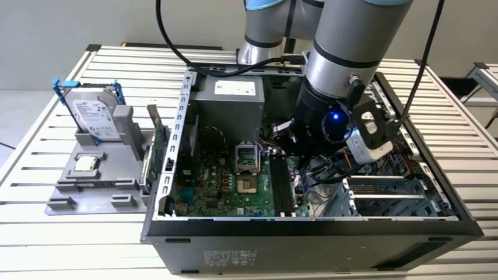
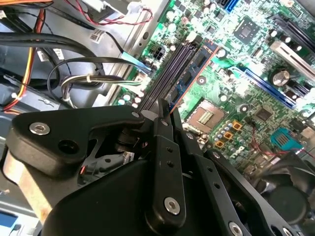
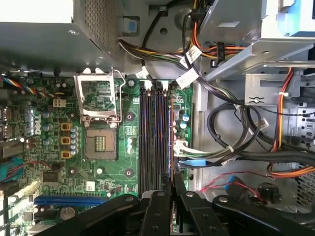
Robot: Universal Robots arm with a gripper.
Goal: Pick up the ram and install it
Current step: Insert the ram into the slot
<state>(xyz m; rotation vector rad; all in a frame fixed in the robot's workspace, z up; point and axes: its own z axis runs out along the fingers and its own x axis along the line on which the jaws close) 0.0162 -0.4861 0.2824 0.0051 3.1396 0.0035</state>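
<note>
I am reaching down into an open computer case (image 1: 311, 230) that lies on a white table (image 1: 70, 233) made of long slats. The wall behind the table is plain and pale.

My gripper (image 3: 173, 189) is low inside the case, over the green board (image 3: 113, 162). Its two black fingers (image 3: 160, 211) are squeezed together on the ram (image 3: 171, 167). I see the ram from its thin edge, so it looks like a dark line sticking out from my fingertips. In the second wrist view it is a thin line (image 2: 192, 81) too. It runs the same way as the long black slots (image 3: 150, 137) and sits over the slot closest to the wires. I cannot tell if it is touching the slot.

There is not much room here. A square metal socket (image 3: 101, 142) is close on one side of the slots. On the other side, just beside them, is a bunch of black, orange and yellow wires (image 3: 236, 147). A grey metal box (image 1: 230, 99) closes off the far end of the slots. The case walls stand up all around.

Outside the case, on the exterior view's left, a grey tray (image 1: 93, 175) sits on the table. A silver hard drive (image 1: 97, 116) in a blue frame stands in it. A big green card (image 1: 160, 140) stands on its edge between the tray and the case wall.
</note>
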